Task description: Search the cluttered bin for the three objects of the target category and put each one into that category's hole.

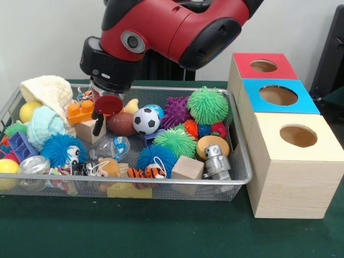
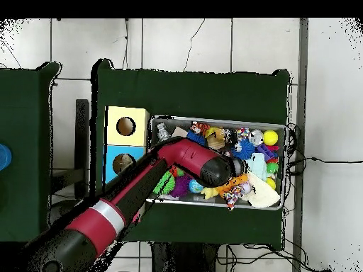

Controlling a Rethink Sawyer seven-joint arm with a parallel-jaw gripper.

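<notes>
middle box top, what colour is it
Blue, round its hole: the middle box shows best in the front view.

Cluttered bin: wide shallow silver wire-mesh basket w/ metal rim, sitting flat on the green desk, long side toward the front cam. My jaws hang inside it, about midway between its near and far rims. It's heaped w/ toys all round my jaws: spiky balls, wooden blocks, small sports balls.
</notes>
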